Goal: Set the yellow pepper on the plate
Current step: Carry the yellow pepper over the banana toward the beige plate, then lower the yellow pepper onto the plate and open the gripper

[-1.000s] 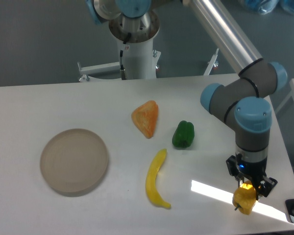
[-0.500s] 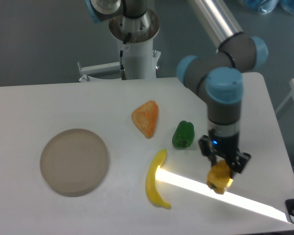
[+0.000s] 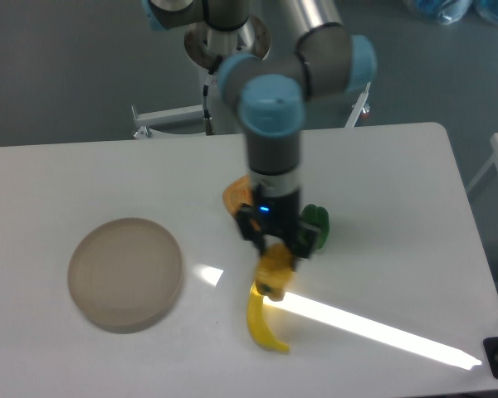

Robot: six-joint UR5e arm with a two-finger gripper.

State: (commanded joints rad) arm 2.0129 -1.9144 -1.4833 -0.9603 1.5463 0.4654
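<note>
The end effector point(image 3: 275, 253) is clenched on the yellow pepper point(image 3: 275, 274), held in the air above the banana point(image 3: 264, 319) on the white surface point(image 3: 382, 182), so the pickup looks done while carrying it to the plate point(image 3: 126, 273), well apart, and releasing it remain.

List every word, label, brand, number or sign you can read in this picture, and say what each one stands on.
None: no readable text shows anywhere.
The plate, yellow pepper, banana, green pepper and orange wedge are unmarked.
The claw shows only a small blue light, no lettering.
</note>
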